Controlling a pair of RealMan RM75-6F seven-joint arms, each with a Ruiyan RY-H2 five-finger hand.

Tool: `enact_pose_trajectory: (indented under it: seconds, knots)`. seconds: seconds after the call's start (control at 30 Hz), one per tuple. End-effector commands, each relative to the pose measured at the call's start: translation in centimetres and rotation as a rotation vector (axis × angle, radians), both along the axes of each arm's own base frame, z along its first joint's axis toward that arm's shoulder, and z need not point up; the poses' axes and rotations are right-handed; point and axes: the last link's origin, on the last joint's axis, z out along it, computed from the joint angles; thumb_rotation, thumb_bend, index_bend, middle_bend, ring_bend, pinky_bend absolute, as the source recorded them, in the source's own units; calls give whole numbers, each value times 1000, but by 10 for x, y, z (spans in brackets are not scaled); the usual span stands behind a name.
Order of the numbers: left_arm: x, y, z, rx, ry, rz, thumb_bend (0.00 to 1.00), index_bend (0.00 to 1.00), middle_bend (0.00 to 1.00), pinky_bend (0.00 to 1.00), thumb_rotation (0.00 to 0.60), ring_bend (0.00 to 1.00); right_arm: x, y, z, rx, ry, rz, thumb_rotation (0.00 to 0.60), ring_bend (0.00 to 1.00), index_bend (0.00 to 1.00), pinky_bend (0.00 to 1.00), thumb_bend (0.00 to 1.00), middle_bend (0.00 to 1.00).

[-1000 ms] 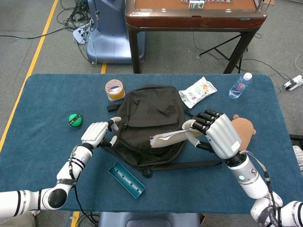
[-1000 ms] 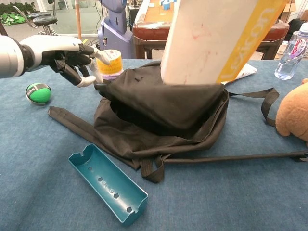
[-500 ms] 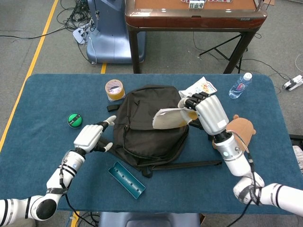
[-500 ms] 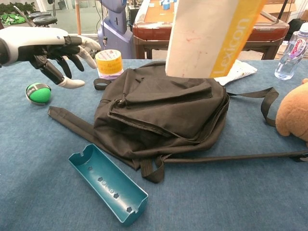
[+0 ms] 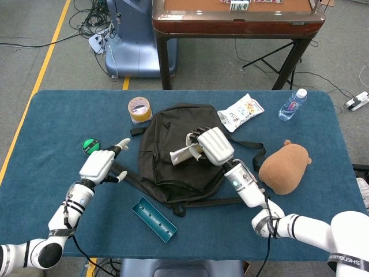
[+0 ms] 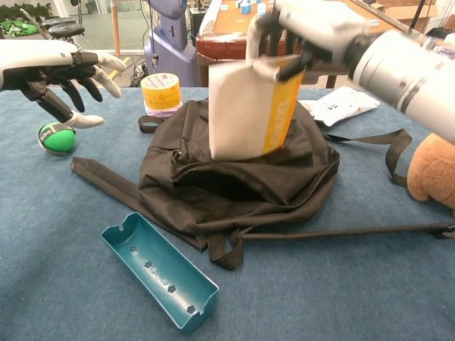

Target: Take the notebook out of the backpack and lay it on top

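Both hands are up off the table (image 5: 52,127). I have the notebook (image 6: 249,110) clamped in my right hand (image 5: 214,145), fingers (image 6: 266,28) curled over its top edge; in the chest view the book hangs upright below that hand, cream cover facing the camera, yellow spine to the right, its lower edge pressing on the backpack (image 6: 234,177). From the head view the hand and book sit over the middle of the bag, so the book is out of the bag but not lying on it. The bag lies flat, straps trailing to the right and toward the front edge.

My left hand (image 5: 99,164) holds nothing, fingers spread, hovering just left of the bag and apart from it.

Around the bag: a green ball (image 5: 90,146) at far left, a tape roll (image 5: 140,109) behind the bag's left corner, a teal tray (image 5: 154,219) in front, a snack pack (image 5: 241,112) and a bottle (image 5: 292,104) behind on the right, and a plush toy (image 5: 283,168) to the right.
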Motion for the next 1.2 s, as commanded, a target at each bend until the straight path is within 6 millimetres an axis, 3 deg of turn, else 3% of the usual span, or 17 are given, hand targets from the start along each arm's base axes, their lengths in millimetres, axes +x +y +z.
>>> enact_pose_trajectory:
  seconds: [0.03,0.17,0.4,0.57,0.63,0.73,0.83,0.9,1.2]
  knots:
    - [-8,0,5,13,10,11,357,0,211,295,600,228,-16,29,-3,256,95,-106,600,30,26,93,307,103]
    - [-23,-1,11,24,0,40,357,0,211,294,600,228,-19,52,20,354,128,-126,600,0,0,0,239,0]
    - [-48,-6,25,49,-5,80,357,0,211,293,600,228,-36,85,66,369,127,-136,600,0,0,0,221,0]
    - [-66,-11,37,82,-8,103,355,0,211,293,600,228,-58,103,101,304,72,-166,600,0,0,1,221,53]
    - [-71,-14,40,90,-3,107,355,0,211,293,600,228,-68,107,113,241,52,-176,600,22,5,53,230,115]
    - [-80,-18,46,118,6,112,355,8,211,293,600,228,-85,115,129,113,48,-188,600,161,169,249,309,253]
    - [-87,-22,51,162,-13,119,355,41,211,293,600,228,-107,129,144,-64,123,-211,600,285,346,352,446,372]
    - [-91,-27,55,185,-25,122,355,60,211,293,600,228,-119,138,148,-157,159,-221,600,328,410,380,472,414]
    - [-123,-68,67,260,81,101,355,108,211,293,600,228,-174,181,162,-250,161,-409,600,346,444,408,473,432]
